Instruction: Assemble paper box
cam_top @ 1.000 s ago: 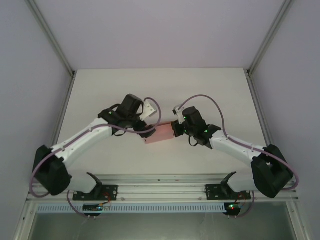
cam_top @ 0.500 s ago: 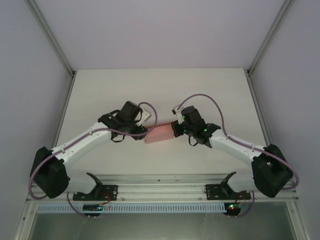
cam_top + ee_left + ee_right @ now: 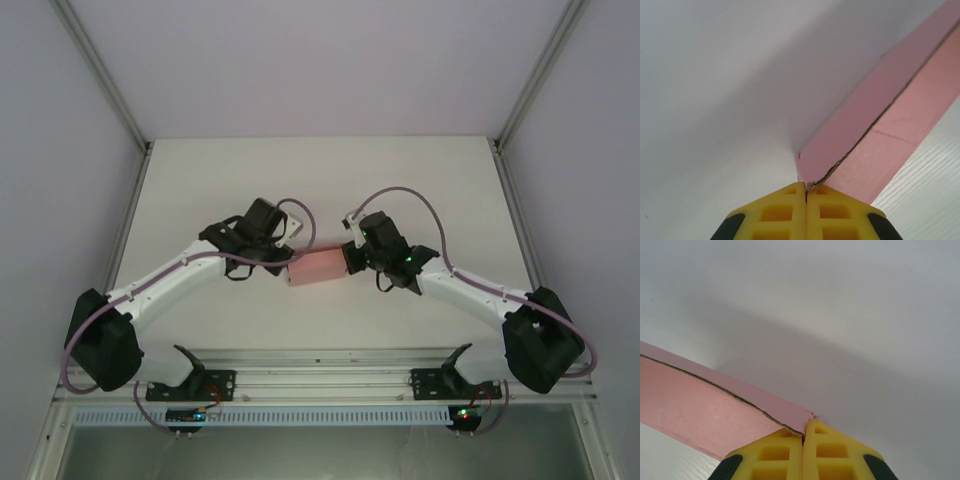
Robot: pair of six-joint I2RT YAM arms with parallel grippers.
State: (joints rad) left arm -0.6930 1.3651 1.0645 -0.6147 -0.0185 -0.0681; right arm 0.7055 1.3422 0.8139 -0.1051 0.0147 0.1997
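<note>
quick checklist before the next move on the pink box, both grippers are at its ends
1. Left gripper shut on a corner of the paper box: ok.
2. Right gripper shut on the opposite end: ok.
3. Box spans between both grippers, over the table: ok.
4. Flap seam lying flush: not ok, a thin dark gap runs along it.
5. Box underside lifted off the table: cannot tell.

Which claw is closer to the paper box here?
Neither, left and right both touch it: the left claw is shut on the left corner of the paper box, the right claw on its right corner.
</note>
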